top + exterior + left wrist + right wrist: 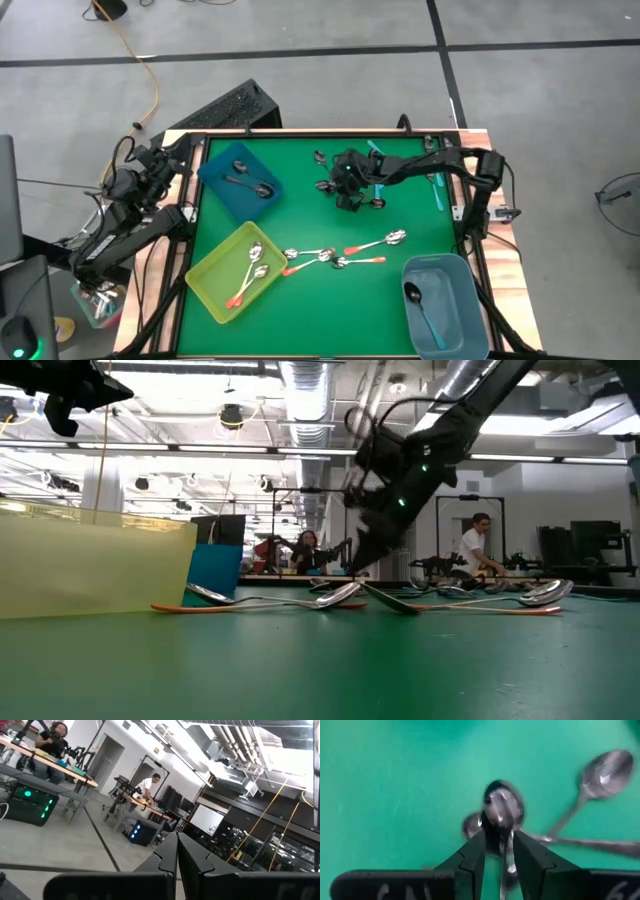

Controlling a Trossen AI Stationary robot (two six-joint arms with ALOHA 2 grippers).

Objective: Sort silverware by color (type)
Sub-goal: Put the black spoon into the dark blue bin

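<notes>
- A shiny all-dark-grey metal spoon (502, 812) sits with its handle between the part-open right gripper (499, 851) fingers, over the far middle of the green table mat (300, 215).
- Close on it, lift straight up, clear of neighbouring spoons, then carry it toward the dark blue plastic bin (238, 180).
- Left gripper (177, 857) waits shut, off the table's left edge.
- Behind: an open workshop with people at benches.

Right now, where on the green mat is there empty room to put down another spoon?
The widest bare green lies between the yellow bin and the grey-blue bin, below the orange-handled spoons. More lies between the teal bin and those spoons. It is crowded around the right gripper, among dark spoons.
</notes>
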